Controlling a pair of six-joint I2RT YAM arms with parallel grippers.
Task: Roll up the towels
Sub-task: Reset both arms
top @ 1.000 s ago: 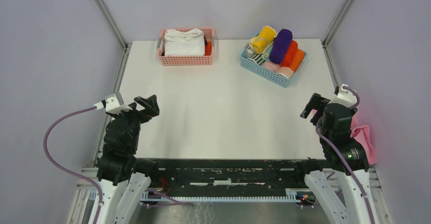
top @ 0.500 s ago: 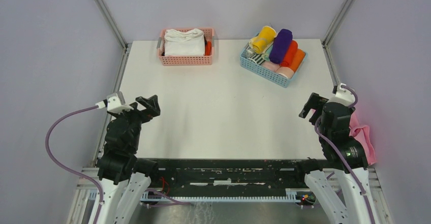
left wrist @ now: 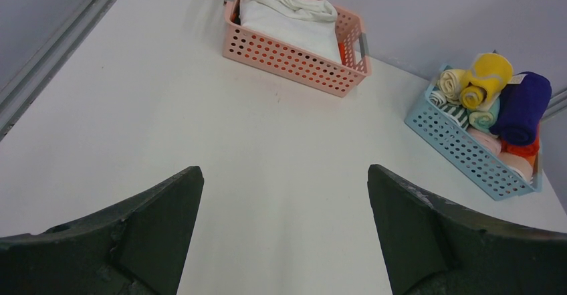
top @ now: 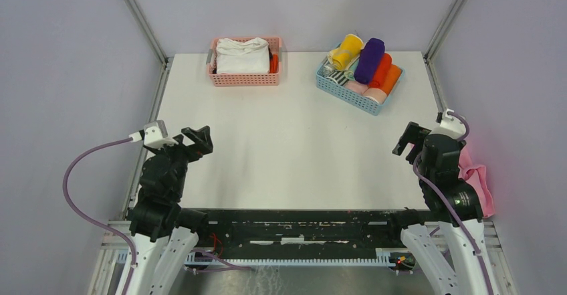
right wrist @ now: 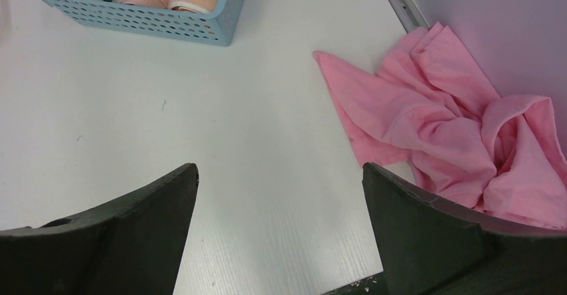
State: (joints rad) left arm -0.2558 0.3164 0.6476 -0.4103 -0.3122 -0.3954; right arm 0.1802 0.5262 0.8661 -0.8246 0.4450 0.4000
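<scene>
A crumpled pink towel point(top: 476, 178) lies at the table's right edge beside the right arm; it also shows in the right wrist view point(right wrist: 455, 124). A pink basket point(top: 245, 77) at the back holds folded white towels point(top: 242, 55); the basket point(left wrist: 294, 62) also shows in the left wrist view. A blue basket point(top: 350, 91) at the back right holds several rolled towels point(top: 368, 59). My left gripper point(top: 196, 140) is open and empty over the near left of the table. My right gripper point(top: 408, 141) is open and empty, just left of the pink towel.
The white table point(top: 294, 141) has metal rails along its left and right edges point(top: 152, 118). Grey walls close in the back and both sides. The black frame point(top: 294, 225) with the arm bases runs along the near edge.
Both grippers have shifted slightly; the left one moved a little to the right, the right one a little to the left. Nothing was taken hold of.
</scene>
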